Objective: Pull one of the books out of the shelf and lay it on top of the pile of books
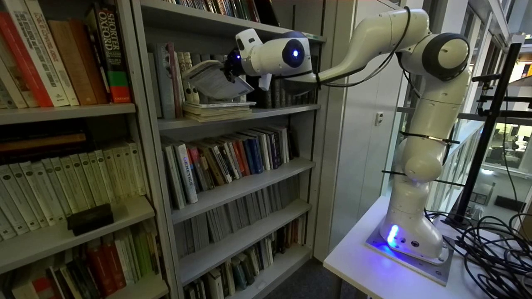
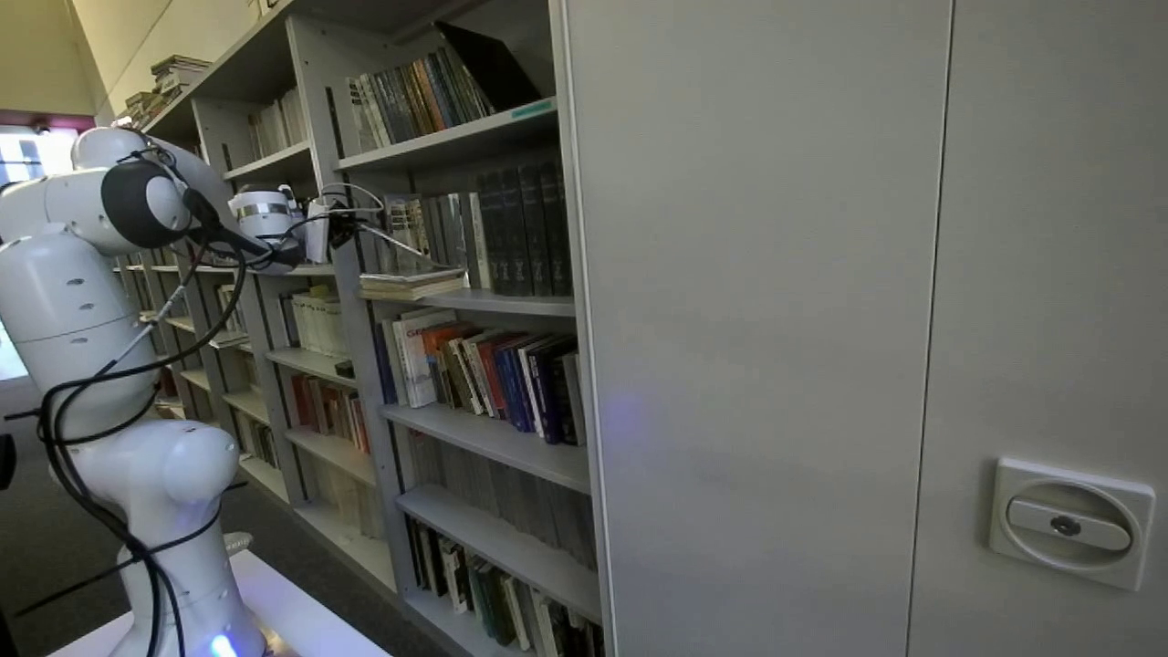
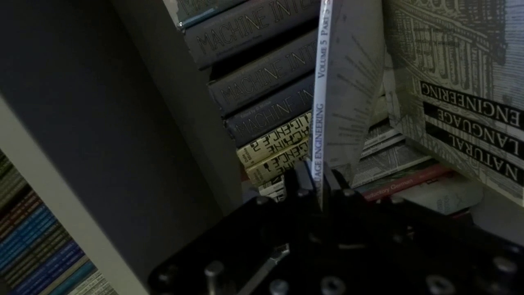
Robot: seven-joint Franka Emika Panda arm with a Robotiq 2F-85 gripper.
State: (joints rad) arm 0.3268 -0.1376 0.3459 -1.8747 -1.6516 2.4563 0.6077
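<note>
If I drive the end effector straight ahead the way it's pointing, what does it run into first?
Most likely the upright Machine Intelligence volumes, with the gripped Language Engineering journal probably touching them before the end effector itself. Depth is unclear, so I can't say which volume or how soon.

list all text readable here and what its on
"UAGE ENGINEERING": held book, spine
"VOLUME 5 PART": same spine
"NATURAL LANGUAGE ENGINEERING": upside-down cover
"MACHINE INTE": grey spines
"ductory German": red spine
"SHORTER OXFORD": black spine
"GENETICS": white spine
Yellow spines: partly hidden
Other lettering: too small or blurred
</note>
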